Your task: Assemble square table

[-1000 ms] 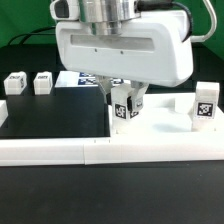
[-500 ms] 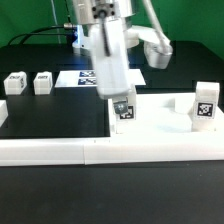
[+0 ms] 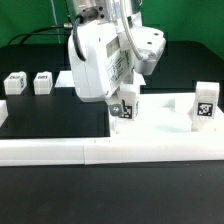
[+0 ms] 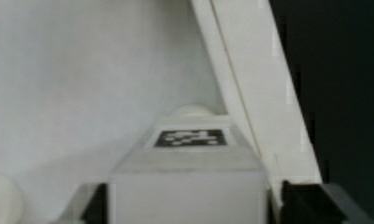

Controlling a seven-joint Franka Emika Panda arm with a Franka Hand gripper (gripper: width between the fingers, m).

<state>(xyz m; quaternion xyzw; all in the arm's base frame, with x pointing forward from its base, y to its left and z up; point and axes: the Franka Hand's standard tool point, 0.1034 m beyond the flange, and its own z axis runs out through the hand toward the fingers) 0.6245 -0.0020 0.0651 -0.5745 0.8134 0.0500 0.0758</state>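
Near the middle of the worktop, just behind the long white wall (image 3: 60,150) that runs along the front edge, we see the claw (image 3: 126,100) at the square slab (image 3: 95,62). In the wrist view its two dark fingers (image 4: 312,205) sit on both sides of an upright leg post, right where the small black-and-white tag (image 4: 189,137) is. We see no gap there, but the claw is opening. The slab is lying flat. It spreads out from the claw toward the exterior view's right. The raised rim (image 4: 255,110) runs straight away from the fingers, so the slab stretches out ahead of the claw, not across it. We think the next move hangs on this: to screw the leg post in, the arm has to keep turning it, and the slab stays flat where it is. A first leg post (image 3: 14,83) and a second leg post (image 3: 42,82) stand side by side near the edge on the exterior view's left, well apart from the claw. A third leg post (image 3: 205,105) stands near the edge on the exterior view's right, closer to the claw, and it stands on the slab itself.
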